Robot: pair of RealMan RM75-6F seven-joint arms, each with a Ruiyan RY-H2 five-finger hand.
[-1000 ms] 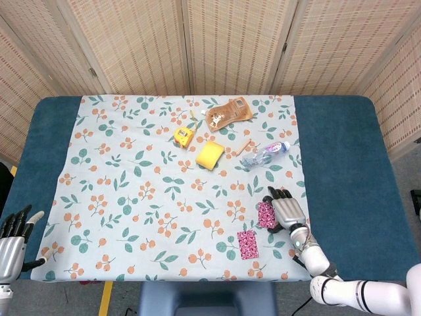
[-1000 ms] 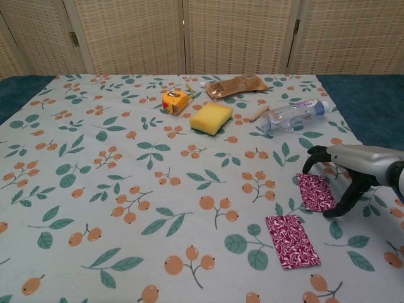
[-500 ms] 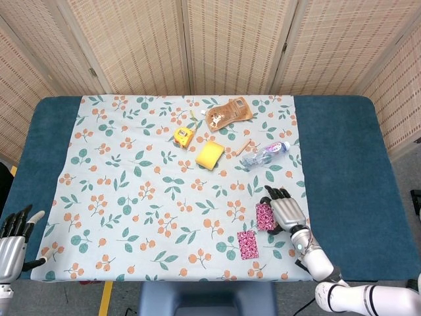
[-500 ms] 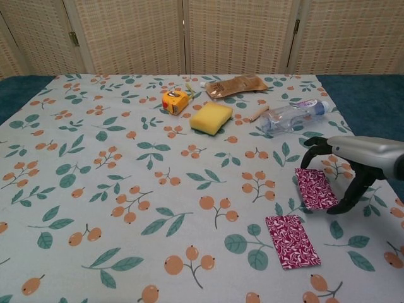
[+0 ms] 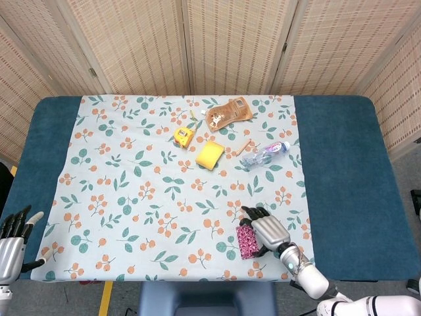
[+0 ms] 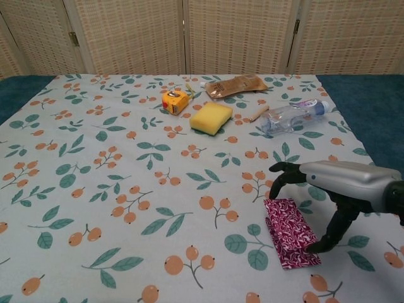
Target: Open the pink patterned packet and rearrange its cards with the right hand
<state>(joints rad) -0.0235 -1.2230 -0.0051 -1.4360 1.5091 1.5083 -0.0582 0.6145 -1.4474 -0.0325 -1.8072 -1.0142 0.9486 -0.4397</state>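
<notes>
Two pink patterned cards lie near the table's front right. My right hand arches over the upper card, fingertips at its far edge and thumb at the near right. It holds that card slightly tilted, overlapping the lower card. In the head view both read as one pink patch, the cards, just left of the hand. My left hand hangs off the front left corner, fingers apart, holding nothing. No separate packet is visible.
At the back of the floral cloth lie a yellow sponge, a yellow tape measure, a brown pouch, a small wooden stick and a plastic bottle on its side.
My right hand slid left and toward the front edge, bringing the pink card it held onto the second pink card. The left hand stayed still.
</notes>
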